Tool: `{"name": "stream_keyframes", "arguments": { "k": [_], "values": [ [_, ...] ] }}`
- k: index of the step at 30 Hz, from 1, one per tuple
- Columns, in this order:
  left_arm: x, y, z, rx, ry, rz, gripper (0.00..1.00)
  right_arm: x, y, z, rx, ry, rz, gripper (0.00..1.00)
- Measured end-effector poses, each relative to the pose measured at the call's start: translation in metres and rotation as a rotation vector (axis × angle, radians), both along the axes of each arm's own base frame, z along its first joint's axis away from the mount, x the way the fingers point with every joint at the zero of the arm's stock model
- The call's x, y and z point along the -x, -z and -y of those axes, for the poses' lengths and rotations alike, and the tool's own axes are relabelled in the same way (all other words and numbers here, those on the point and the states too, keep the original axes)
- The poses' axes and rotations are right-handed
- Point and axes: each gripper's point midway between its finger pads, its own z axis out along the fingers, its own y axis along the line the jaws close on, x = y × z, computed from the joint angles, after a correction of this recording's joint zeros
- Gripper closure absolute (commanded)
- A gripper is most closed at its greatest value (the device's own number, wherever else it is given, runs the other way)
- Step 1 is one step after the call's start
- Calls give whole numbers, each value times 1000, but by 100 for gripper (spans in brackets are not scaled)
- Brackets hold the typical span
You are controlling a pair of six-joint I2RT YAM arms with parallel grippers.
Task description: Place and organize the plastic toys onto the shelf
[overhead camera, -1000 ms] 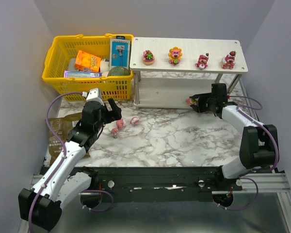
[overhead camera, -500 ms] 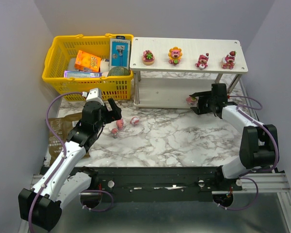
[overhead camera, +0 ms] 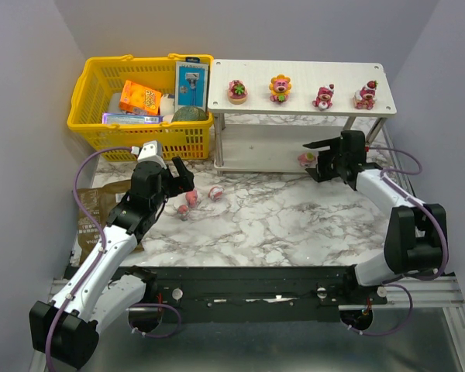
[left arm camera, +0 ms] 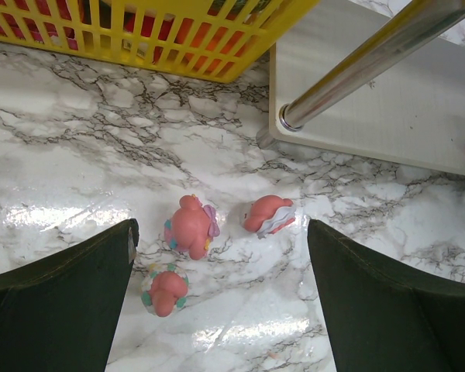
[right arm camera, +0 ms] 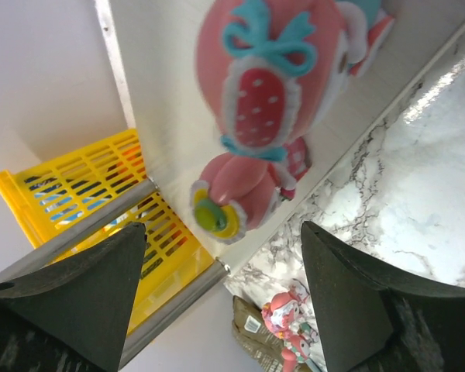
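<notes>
The white two-tier shelf [overhead camera: 294, 109] carries several plastic toys on its top board, among them a flower-petal bear [overhead camera: 280, 87] and a pink bear [overhead camera: 365, 95]. Two more pink toys stand on the lower tier, just beyond my right gripper [overhead camera: 319, 161] [right arm camera: 223, 240], which is open and not touching them. Three pink toys [overhead camera: 192, 198] [left arm camera: 191, 226] lie on the marble table in front of the shelf's left leg [left arm camera: 356, 70]. My left gripper [overhead camera: 182, 180] [left arm camera: 221, 256] hovers over them, open and empty.
A yellow mesh basket [overhead camera: 93, 85] with an orange box [overhead camera: 139, 98] and other packaged goods stands left of the shelf. A brown packet [overhead camera: 101, 205] lies at the table's left edge under the left arm. Grey walls close in both sides.
My right gripper has opened and let go of a pink toy on the lower tier, rising slightly. The left arm has not moved.
</notes>
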Motion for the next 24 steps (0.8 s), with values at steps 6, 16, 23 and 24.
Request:
{"name": "stream_keyframes", "arguments": {
  "k": [6,16,23,24],
  "values": [
    [0,0,0,0,0,0,1,3,-35,1,16,-33,115,11],
    [1,-2,0,3,0,7,1,54,-50,-21,45,-128,189,11],
    [1,-5,0,6,0,16,1,112,-33,-127,14,-394,131,12],
    [2,-6,-1,7,0,18,1,119,-27,-140,14,-422,112,12]
  ]
}}
